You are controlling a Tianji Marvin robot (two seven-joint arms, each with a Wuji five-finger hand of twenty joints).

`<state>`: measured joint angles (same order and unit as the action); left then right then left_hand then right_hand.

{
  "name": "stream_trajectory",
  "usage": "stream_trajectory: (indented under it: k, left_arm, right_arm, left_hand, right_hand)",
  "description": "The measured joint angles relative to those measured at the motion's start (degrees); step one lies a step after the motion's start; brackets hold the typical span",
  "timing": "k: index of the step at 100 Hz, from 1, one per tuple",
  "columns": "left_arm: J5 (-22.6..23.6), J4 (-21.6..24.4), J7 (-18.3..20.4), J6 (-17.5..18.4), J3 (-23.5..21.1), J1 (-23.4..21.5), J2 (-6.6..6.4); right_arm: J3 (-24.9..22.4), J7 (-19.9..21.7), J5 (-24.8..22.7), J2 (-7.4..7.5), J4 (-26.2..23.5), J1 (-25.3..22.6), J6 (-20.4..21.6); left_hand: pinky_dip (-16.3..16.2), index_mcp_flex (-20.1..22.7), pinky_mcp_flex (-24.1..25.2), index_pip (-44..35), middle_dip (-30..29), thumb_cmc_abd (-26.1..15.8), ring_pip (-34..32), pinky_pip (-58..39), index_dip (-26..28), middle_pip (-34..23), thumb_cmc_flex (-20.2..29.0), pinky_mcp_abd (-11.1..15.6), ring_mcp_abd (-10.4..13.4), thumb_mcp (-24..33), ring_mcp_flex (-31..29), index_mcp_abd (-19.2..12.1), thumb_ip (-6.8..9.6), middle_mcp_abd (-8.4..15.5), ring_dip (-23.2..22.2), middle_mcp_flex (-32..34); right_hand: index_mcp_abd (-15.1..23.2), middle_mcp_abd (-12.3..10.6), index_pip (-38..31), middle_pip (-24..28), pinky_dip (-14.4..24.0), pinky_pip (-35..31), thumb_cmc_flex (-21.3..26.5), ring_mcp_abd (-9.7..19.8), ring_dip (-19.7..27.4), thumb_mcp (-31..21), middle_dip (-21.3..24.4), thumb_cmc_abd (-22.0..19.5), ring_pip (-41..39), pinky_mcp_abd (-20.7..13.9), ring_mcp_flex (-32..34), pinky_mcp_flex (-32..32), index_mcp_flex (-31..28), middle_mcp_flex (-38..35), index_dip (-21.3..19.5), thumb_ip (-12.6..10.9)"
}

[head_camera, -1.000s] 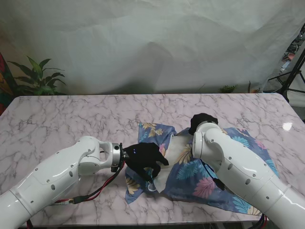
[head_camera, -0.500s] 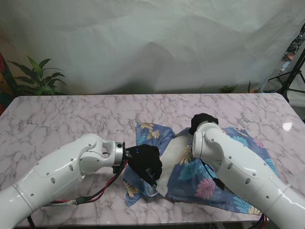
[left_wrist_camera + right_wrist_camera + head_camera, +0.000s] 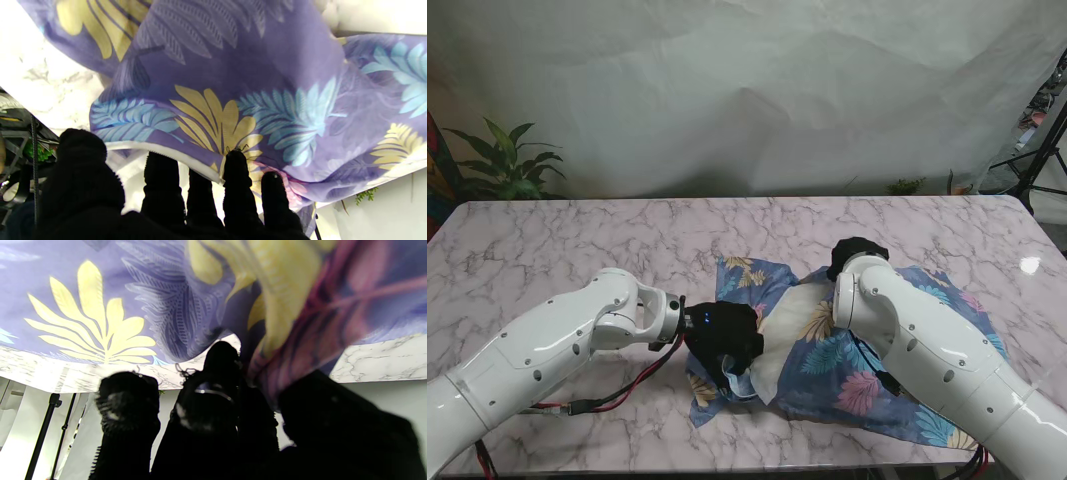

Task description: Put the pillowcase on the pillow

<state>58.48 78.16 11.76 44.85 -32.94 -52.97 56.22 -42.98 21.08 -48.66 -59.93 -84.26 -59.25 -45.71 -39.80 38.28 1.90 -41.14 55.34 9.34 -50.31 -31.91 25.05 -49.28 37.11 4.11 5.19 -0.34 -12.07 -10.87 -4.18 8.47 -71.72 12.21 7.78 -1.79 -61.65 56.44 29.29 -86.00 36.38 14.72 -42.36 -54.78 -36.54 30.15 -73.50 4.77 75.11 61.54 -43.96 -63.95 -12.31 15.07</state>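
The blue floral pillowcase [image 3: 897, 375] lies crumpled right of the table's middle, with the white pillow [image 3: 792, 322] showing at its open left end. My left hand [image 3: 722, 340], in a black glove, is part open at the near-left hem of the pillowcase. In the left wrist view the white-edged hem [image 3: 186, 161] runs between my fingers [image 3: 235, 180], with the pillowcase [image 3: 253, 83] spreading beyond them. My right hand [image 3: 855, 256] sits at the far edge of the cloth. In the right wrist view a fold of the pillowcase [image 3: 277, 323] is pinched between the fingers [image 3: 220, 373].
The marble table [image 3: 577, 250] stretches wide to the left and far side. A potted plant [image 3: 507, 160] stands beyond the far left corner and a tripod [image 3: 1042, 160] beyond the far right. A red and black cable [image 3: 627, 395] hangs under my left forearm.
My left hand has curled down at the near-left hem, bunching the cloth under it. The far-left flap has shifted slightly. The right hand has stayed put.
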Motion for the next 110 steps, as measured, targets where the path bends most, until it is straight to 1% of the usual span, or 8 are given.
stream_trajectory:
  k: [7,19,32,41,56,72,84,110]
  left_arm:
    - [0.6,-0.8,-0.8,0.6,1.0,0.9,0.00]
    - [2.2,-1.3,-2.6,1.5,1.0,1.3,0.03]
    - [1.2,-2.7,-4.1,1.5,1.1,1.4,0.34]
    - [-2.6,-5.0,-6.1,1.9,-1.1,0.2,1.39]
    - [-16.0,-7.2,-4.9,1.8,-3.0,-1.6,2.66]
    - [-19.3,-8.0,-6.8,2.0,-7.0,-5.0,4.66]
    - [-33.2,-7.0,-4.0,2.7,-9.3,-8.4,5.18]
    - [-33.6,-2.5,-5.6,5.3,-11.0,-13.3,5.27]
  right_arm:
    - [-0.1,0.0,0.0,0.01,0.0,0.0,0.0]
    - [-0.4,0.0,0.0,0.02,0.0,-0.1,0.0]
    - [-0.7,0.1,-0.2,0.04,-0.1,-0.3,-0.1]
    - [-0.8,0.6,-0.7,0.16,-0.1,-0.4,-0.1]
    - [-0.5,1.1,-0.7,0.42,-0.1,-0.2,-0.1]
    - [0.7,1.3,-0.5,0.55,0.6,0.4,-0.1]
    - [2.0,1.5,0.2,0.59,1.8,1.3,0.0]
    - [3.4,1.3,2.3,0.58,3.7,2.8,-1.2]
  left_hand:
    - [-1.1,1.1,0.2,-4.1,-0.1,0.5,0.0,0.9,0.5,0.1,0.3,0.2,0.0,0.0,0.0,-0.8,0.00,0.0,0.5,0.0]
    - [-3.6,-0.2,0.3,-23.7,-0.1,5.1,-0.5,1.3,7.4,0.1,6.8,0.3,0.5,0.0,0.1,-2.8,0.19,0.0,0.8,0.0]
    - [-3.6,-3.1,-0.8,-32.1,-1.1,11.6,-0.6,-5.2,23.9,-1.3,2.7,0.3,0.7,26.8,-2.7,1.7,1.43,0.6,2.9,1.6]
    - [-3.4,-3.1,-3.9,-34.1,-2.8,12.7,1.7,-9.2,31.4,2.1,2.0,0.2,-1.0,34.3,-9.5,8.1,1.84,0.5,7.4,11.2]
    - [-3.3,-2.2,-8.5,-35.3,0.7,10.2,4.8,-13.8,33.5,12.6,4.9,0.1,-3.8,33.8,-17.9,11.2,-1.13,-1.1,11.6,23.4]
    - [-3.2,-1.4,-9.5,-35.4,1.3,9.7,4.9,-15.2,33.7,15.1,7.1,-0.4,-4.5,31.8,-19.7,11.8,-2.83,-2.0,12.4,25.7]
    - [-2.7,-1.0,-9.4,-35.4,1.8,9.7,5.4,-15.2,33.7,15.1,7.3,-0.7,-5.2,31.8,-19.7,12.6,-2.90,-2.6,12.4,25.8]
    - [-2.0,-0.8,-9.4,-35.5,1.4,9.7,6.7,-15.2,32.8,16.7,7.6,-1.3,-5.3,31.8,-19.7,13.3,-2.90,-3.2,14.0,25.8]
  right_hand:
    - [0.0,0.0,0.0,0.0,0.0,0.0,0.0,0.0,0.0,0.0,0.0,0.0,0.0,0.0,0.0,0.0,0.0,0.0,0.0,0.0]
    - [0.0,0.0,0.0,0.0,0.0,0.0,0.0,0.0,0.0,0.0,0.0,0.0,0.0,0.0,0.0,0.0,0.0,0.0,0.0,0.0]
    - [0.0,0.0,0.0,0.0,0.0,0.0,0.0,0.0,0.0,0.1,0.0,-0.1,0.0,0.0,0.0,0.0,0.0,0.0,0.0,0.0]
    - [0.0,-0.1,0.0,0.0,0.0,0.0,0.0,0.0,0.0,0.2,0.0,-0.7,0.0,0.0,0.0,0.0,0.6,0.0,0.0,0.0]
    - [0.0,-0.1,0.0,0.0,0.0,0.0,0.0,0.0,0.0,0.2,0.0,-0.7,0.0,0.0,0.0,0.0,0.7,0.0,0.0,0.0]
    - [0.0,-0.1,0.0,0.1,-0.1,0.0,0.0,0.0,0.0,0.3,0.0,-1.3,0.0,0.0,0.0,0.0,1.0,0.0,0.0,0.4]
    - [0.0,-0.1,0.0,0.1,-0.1,0.0,0.0,0.0,0.0,0.3,0.0,-1.3,0.0,0.0,0.0,0.0,1.0,0.0,0.0,0.4]
    - [0.0,-0.1,0.0,0.4,-0.1,0.0,0.1,0.0,0.0,0.6,0.0,-1.3,0.0,0.0,0.0,0.0,1.0,0.1,0.0,0.4]
